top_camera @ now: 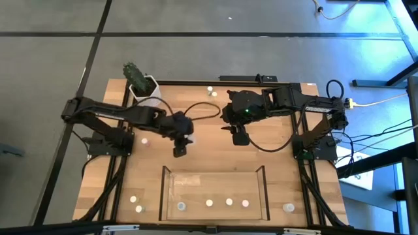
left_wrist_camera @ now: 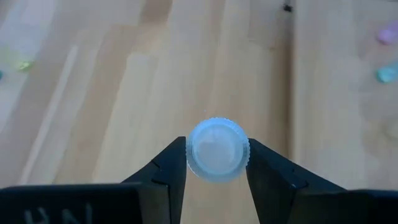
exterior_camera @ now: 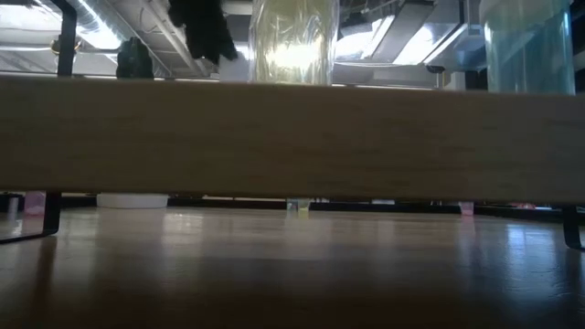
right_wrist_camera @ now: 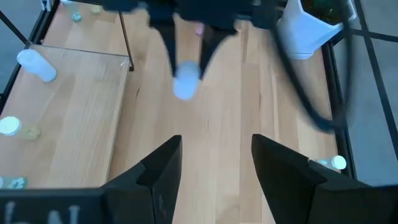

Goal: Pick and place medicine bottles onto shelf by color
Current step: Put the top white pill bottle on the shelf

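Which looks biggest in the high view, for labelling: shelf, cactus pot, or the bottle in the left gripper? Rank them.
1. shelf, by far the largest.
2. white cactus pot.
3. bottle held in the left gripper, mostly hidden by it, clearly smallest.

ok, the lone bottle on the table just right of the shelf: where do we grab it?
From straight above, fingers either side of the cap. That bottle shows a round pale top, so it likely stands upright, and it sits clear of the shelf wall.

Tabletop in low view behind a wooden board [exterior_camera: 292, 137]
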`<state>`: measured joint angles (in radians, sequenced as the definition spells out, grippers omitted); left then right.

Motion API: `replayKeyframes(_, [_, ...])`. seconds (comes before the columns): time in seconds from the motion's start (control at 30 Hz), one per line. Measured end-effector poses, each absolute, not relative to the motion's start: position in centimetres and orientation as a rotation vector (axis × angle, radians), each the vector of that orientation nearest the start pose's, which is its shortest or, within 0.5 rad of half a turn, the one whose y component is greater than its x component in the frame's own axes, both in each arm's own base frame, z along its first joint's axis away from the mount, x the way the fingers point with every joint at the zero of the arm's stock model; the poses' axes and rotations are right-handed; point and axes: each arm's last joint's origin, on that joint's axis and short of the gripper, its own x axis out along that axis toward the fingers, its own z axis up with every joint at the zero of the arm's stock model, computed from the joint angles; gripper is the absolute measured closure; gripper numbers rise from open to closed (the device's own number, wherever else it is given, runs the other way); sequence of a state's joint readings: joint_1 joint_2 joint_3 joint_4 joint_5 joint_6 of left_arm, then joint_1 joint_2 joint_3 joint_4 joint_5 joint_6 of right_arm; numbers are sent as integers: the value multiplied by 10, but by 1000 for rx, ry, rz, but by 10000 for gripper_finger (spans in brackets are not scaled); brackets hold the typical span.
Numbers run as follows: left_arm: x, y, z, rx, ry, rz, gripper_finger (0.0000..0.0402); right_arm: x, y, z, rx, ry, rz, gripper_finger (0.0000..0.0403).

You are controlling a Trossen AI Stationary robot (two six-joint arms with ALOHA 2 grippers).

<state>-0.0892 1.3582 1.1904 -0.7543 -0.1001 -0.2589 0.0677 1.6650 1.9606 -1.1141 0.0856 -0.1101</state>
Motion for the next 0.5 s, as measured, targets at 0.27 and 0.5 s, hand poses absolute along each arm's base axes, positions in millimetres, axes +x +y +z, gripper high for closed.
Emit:
replayKeyframes(0.27, [262,-58,307,-114,908,46,273,328,20,425,-166,811,28,207])
replayKeyframes(0.5, [253,-90,307,-188,885,77,273,328,20,425,-166,810,28,207])
